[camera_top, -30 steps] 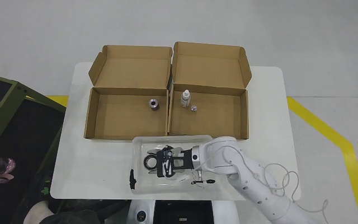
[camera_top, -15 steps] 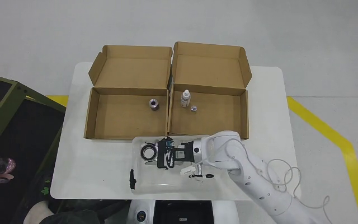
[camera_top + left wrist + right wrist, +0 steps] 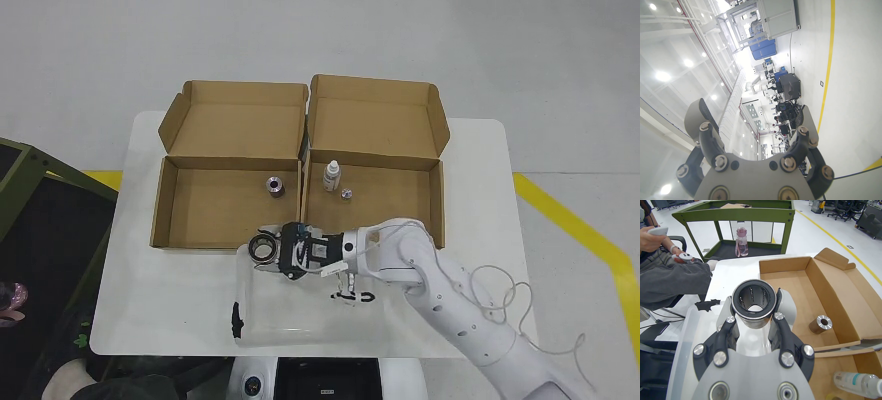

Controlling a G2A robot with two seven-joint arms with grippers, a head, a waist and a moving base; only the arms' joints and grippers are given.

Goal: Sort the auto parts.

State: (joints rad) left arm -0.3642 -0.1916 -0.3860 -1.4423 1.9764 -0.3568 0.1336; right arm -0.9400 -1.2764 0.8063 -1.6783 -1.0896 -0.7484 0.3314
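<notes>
My right gripper (image 3: 281,250) (image 3: 754,303) is shut on a metal linear bearing (image 3: 265,248) (image 3: 754,306), a hollow cylinder with black end rings. It hangs over the far left corner of the clear plastic tray (image 3: 290,318) (image 3: 682,325), close to the near wall of the left cardboard box (image 3: 200,210) (image 3: 810,283). A metal bushing (image 3: 272,184) (image 3: 820,324) stands in that box. The right box (image 3: 400,205) holds a white bottle (image 3: 331,176) (image 3: 855,381) and a small metal part (image 3: 347,193). My left gripper (image 3: 753,111) is open, holds nothing and faces the room.
Small black parts (image 3: 355,297) are fixed to my arm. A piece of black tape (image 3: 236,322) (image 3: 705,305) sticks to the tray's left rim. Both boxes have their lids (image 3: 370,115) standing up at the back. A green cart (image 3: 734,220) stands left of the white table (image 3: 475,200).
My right gripper has lifted the bearing out of the tray's middle and carried it toward the tray's far left corner, nearer the left box.
</notes>
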